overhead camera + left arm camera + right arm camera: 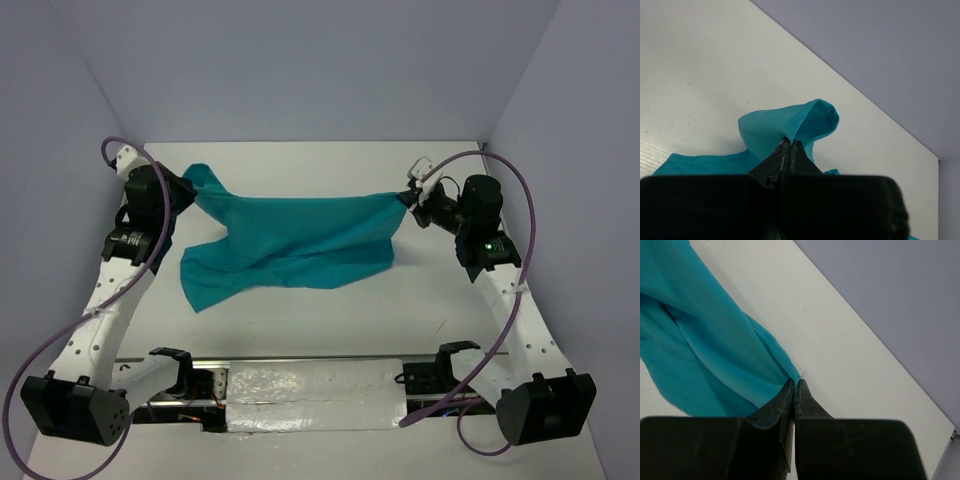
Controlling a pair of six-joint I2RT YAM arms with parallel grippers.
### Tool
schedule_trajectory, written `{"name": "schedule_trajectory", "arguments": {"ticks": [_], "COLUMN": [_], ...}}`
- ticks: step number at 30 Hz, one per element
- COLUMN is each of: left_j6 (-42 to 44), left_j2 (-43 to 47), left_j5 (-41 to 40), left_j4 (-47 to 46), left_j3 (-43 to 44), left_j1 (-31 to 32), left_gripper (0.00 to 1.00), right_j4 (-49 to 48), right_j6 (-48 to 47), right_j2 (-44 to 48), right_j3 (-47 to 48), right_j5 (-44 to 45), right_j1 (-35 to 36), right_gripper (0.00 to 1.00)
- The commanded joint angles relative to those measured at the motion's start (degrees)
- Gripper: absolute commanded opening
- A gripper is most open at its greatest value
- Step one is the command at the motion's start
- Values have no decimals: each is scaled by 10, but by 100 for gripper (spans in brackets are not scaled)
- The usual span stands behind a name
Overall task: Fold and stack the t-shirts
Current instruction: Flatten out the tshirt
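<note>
The teal t-shirt point(290, 240) is held up over the white table point(330, 320), stretched between the two arms. The left gripper point(183, 190) is at about 10 o'clock from the middle of the table. Its two fingers are pinched tight on one corner of the shirt. A little loop of cloth pokes out past the tips (you can see this best from the left wrist camera). The right gripper point(408, 197) is at about 2 o'clock, and it is pinched tight on the other top corner. The top edge of the shirt runs nearly straight from one gripper to the other. The rest of the cloth hangs down and bunches up toward 7 o'clock, where it lies crumpled on the table. Pale walls point(300, 60) stand around the table on three sides.
</note>
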State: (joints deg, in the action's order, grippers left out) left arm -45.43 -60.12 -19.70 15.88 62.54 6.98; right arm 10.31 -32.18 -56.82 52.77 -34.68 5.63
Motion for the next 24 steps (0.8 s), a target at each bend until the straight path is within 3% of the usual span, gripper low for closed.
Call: {"name": "schedule_trajectory", "arguments": {"ticks": [1,13,24], "left_j6": [-26,-32,-19], "left_j2": [0,-72,-300], "left_j5": [21,56,191], "left_j4": [-54,-153,-219], "left_j3": [-29,-44,55], "left_j1": [-4,-6,-7], "left_gripper": [0,0,0], "right_j4": [-26,-71,-70], "right_j6": [36,114,128], "right_j2": [17,-52,-114], "right_j3": [-7,7,21], "right_j5": [29,121,134], "right_j1": [-6,-7,-9], "right_gripper": [0,0,0]}}
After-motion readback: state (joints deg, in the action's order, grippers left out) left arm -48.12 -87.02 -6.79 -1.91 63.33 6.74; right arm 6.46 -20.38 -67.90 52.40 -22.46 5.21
